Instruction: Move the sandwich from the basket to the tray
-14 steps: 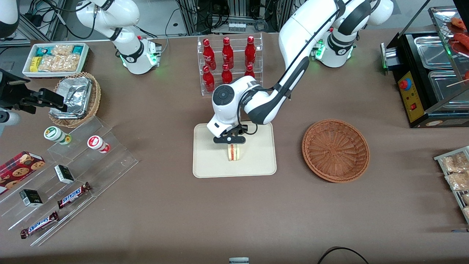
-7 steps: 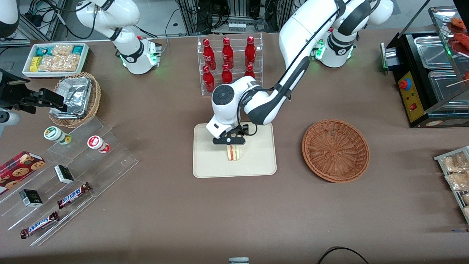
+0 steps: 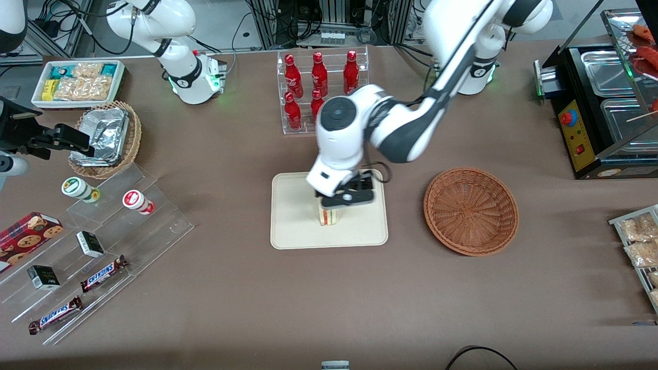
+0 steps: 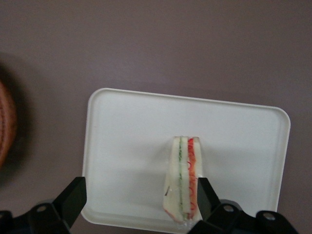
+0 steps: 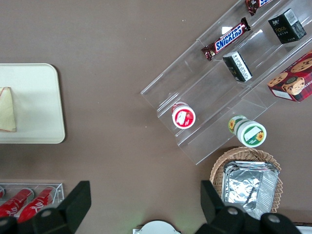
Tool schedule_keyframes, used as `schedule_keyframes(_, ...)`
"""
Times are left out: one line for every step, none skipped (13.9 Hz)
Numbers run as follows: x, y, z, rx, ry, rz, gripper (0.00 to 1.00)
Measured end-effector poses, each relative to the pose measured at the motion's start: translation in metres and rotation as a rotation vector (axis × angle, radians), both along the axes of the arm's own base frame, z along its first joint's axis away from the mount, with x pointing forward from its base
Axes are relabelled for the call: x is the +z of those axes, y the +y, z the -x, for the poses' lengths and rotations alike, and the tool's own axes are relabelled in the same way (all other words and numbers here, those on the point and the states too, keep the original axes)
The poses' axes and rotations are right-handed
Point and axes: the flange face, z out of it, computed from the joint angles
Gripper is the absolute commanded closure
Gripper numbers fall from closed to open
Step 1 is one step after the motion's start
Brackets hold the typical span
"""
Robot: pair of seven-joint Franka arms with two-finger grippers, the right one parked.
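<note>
I have raised the end effector (image 3: 343, 201) off the sandwich (image 3: 329, 216); its fingers stand apart above the tray (image 3: 288, 226), basket (image 3: 471, 210) at its 3 o'clock.

One sandwich (image 3: 328, 216), one tray (image 3: 293, 226), one basket (image 3: 470, 210), six red bottles (image 3: 318, 85), one pincer (image 3: 345, 201).

Sandwich (image 3: 328, 216) stands on edge (filling showing) on tray (image 3: 295, 226); basket (image 3: 471, 210) empty.

Front view: the sandwich (image 3: 329, 216) stands on its edge on the tray (image 3: 293, 226), striped cut side facing the camera. The left arm's gripper (image 3: 345, 198) hangs well above it. The basket (image 3: 471, 210) sits beside the tray, toward the working arm's end.
</note>
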Motion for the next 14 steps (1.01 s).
schedule_keyframes(0.017,0.021,-0.011,0.035,-0.008,-0.001,0.0)
schedule_keyframes(0.035,0.044,-0.023,0.072,-0.019,0.002,0.0)
schedule_keyframes(0.05,0.066,-0.032,0.106,-0.024,0.004,0.0)
schedule_keyframes(0.064,0.087,-0.038,0.132,-0.024,0.0,0.0)
schedule_keyframes(0.078,0.109,-0.042,0.145,-0.014,-0.016,0.0)
schedule_keyframes(0.093,0.131,-0.044,0.144,0.004,-0.035,0.0)
schedule_keyframes(0.108,0.155,-0.045,0.136,0.029,-0.042,0.0)
schedule_keyframes(0.126,0.182,-0.047,0.122,0.05,-0.029,0.0)
schedule_keyframes(0.144,0.211,-0.049,0.104,0.066,-0.01,0.0)
schedule_keyframes(0.161,0.241,-0.048,0.083,0.083,0.007,0.0)
schedule_keyframes(0.173,0.263,-0.045,0.067,0.094,0.013,0.0)
schedule_keyframes(0.181,0.279,-0.038,0.049,0.101,0.009,0.0)
schedule_keyframes(0.185,0.287,-0.029,0.024,0.103,0.002,0.0)
schedule_keyframes(0.188,0.295,-0.019,-0.011,0.108,-0.008,0.0)
